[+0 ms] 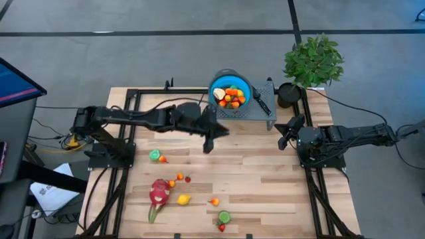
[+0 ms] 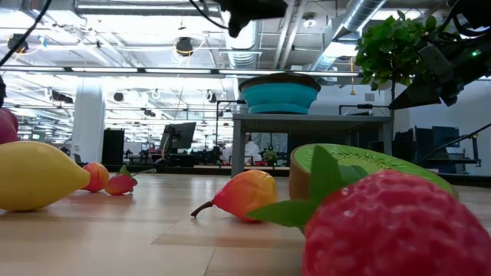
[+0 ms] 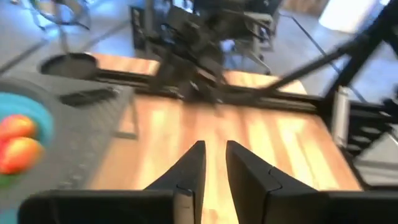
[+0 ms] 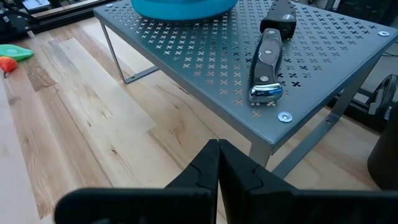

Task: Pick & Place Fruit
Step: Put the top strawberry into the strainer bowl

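Left end effector (image 1: 208, 147): hovering over the wooden desk (image 1: 265, 179) at frame centre in the high view, just below the blue bowl (image 1: 230, 85); its dark tapered fingers (image 3: 189, 171) are standing narrowly apart in the left wrist view, with only bare planks showing in the gap.
Right end effector (image 4: 218, 163): resting at the right edge of the desk, fingers pressed together and gripping nothing, pointing toward the perforated grey metal stand (image 4: 211, 56).
Fruit in bowl (image 1: 231, 97): orange and red pieces are filling the bowl on the stand, upper centre.
Fruit on desk: the dragon fruit (image 1: 158, 194), a yellow lemon (image 1: 183, 199) and small orange pieces are lying in the lower left; a green slice (image 1: 224, 216) is sitting lower centre.
Hard to make out: the left wrist view is smearing the bowl's edge and the frame beyond; in the low view a bumpy red berry (image 2: 391, 226) is filling the lower right, cut off by the frame.
Knife (image 4: 268, 59): lying flat on the stand, black-handled with a shiny metal end.
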Controlling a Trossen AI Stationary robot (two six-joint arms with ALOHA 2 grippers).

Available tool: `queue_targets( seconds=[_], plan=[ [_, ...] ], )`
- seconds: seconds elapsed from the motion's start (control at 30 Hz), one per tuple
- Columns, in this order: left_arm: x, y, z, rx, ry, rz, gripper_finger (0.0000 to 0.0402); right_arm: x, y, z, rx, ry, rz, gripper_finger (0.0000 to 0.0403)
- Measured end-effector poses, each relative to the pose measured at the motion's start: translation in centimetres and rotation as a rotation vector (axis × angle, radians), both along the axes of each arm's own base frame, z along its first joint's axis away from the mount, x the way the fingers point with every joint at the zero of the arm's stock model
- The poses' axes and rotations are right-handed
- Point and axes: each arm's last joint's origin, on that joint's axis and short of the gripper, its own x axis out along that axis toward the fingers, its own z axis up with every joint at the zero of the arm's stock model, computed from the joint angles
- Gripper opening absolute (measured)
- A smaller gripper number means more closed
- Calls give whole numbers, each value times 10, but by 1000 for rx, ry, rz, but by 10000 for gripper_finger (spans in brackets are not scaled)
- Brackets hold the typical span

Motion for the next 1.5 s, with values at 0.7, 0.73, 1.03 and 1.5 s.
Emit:
queue_targets(
  seconds=[0.7,0.73,1.03,1.5],
  plan=[
    [-37,-74,-29,-357,407,310,22,0,0,0,0,0,0,0],
    [-38,-75,-30,-368,416,320,21,0,0,0,0,0,0,0],
    [-44,-78,-35,-335,491,325,37,0,0,0,0,0,0,0],
    [-56,-76,-61,-283,621,355,198,0,0,0,-1,1,0,0]
  ],
)
